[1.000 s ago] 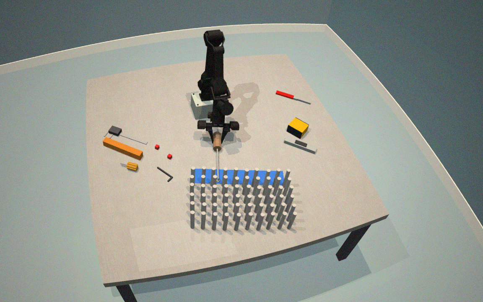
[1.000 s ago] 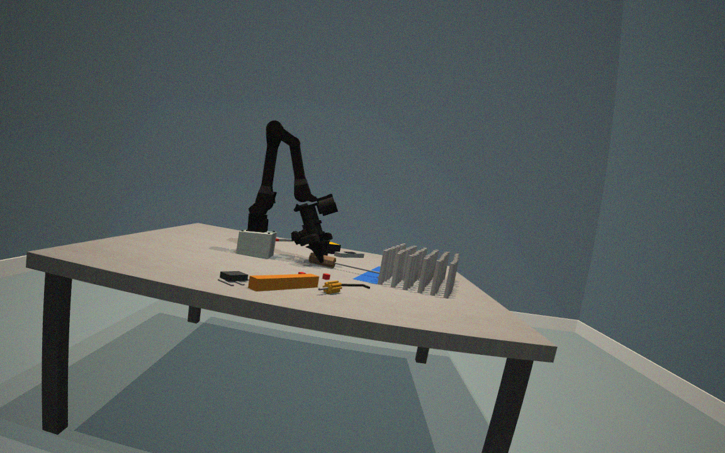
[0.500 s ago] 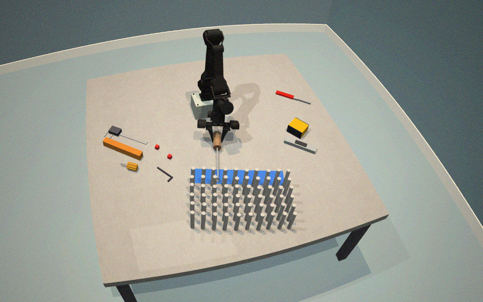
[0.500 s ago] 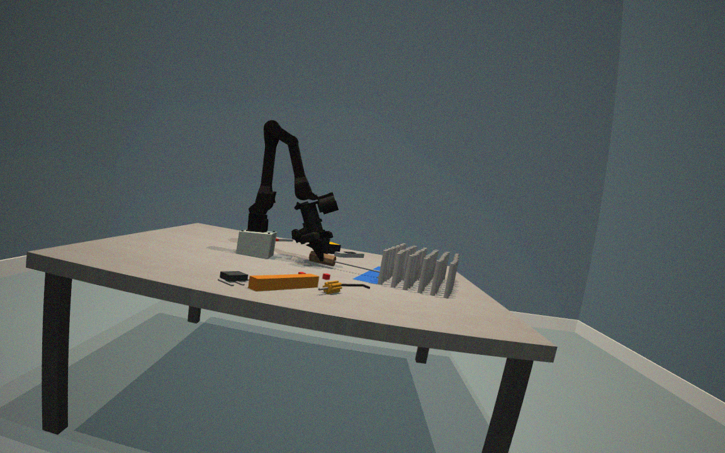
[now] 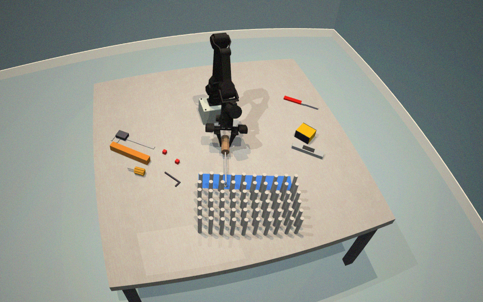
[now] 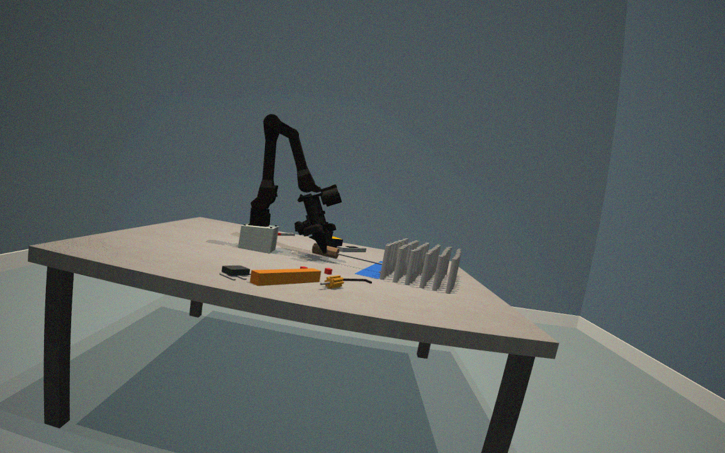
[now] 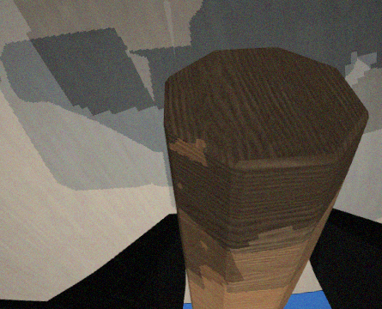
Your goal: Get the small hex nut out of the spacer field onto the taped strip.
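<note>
The gripper [image 5: 225, 142] [image 6: 325, 250] [image 7: 242, 222] clamps a wooden handle [image 5: 225, 144] [image 6: 320, 251] [image 7: 265, 103]; only the top view shows its rod's tip over the blue strip [image 5: 250, 181] [image 6: 369, 270] [image 7: 311, 299], where the nut cannot be made out with certainty.

Over on the counter [image 5: 183, 123] [image 6: 174, 253], a long orange block [image 5: 129, 153] [image 6: 285, 275] lies between a dark little box [image 5: 122, 134] [image 6: 235, 270] and a stubby yellow-orange piece [image 5: 139, 171] [image 6: 333, 281]. Two red cubes [image 5: 170, 156] sit nearby, apart. Across from them, a yellow block [image 5: 305, 133] rests near a grey bar [image 5: 307, 151].
</note>
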`<state>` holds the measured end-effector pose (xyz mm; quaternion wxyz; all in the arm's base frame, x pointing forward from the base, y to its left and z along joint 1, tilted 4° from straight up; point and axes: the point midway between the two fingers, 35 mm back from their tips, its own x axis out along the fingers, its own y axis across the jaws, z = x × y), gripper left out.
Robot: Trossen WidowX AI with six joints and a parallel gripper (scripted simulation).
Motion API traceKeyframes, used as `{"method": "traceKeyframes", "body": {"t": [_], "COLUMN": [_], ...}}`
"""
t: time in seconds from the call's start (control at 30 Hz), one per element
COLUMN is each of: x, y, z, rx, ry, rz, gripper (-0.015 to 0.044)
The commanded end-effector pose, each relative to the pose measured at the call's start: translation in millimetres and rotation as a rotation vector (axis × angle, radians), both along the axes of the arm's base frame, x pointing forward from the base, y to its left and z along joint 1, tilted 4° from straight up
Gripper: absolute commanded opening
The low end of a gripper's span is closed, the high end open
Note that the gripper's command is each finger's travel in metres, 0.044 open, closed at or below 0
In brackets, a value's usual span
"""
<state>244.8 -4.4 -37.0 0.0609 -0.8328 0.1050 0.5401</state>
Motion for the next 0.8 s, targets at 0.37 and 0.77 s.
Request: {"method": "traceKeyframes", "body": {"t": [0.37, 0.77], "x": [-17, -30], "y": [5, 10], "z": [12, 24], "rx": [-0.001, 0.0], "ry": [-0.021, -0.021], "rz": [-0.003, -0.003], "gripper": [0.0, 0.0]}}
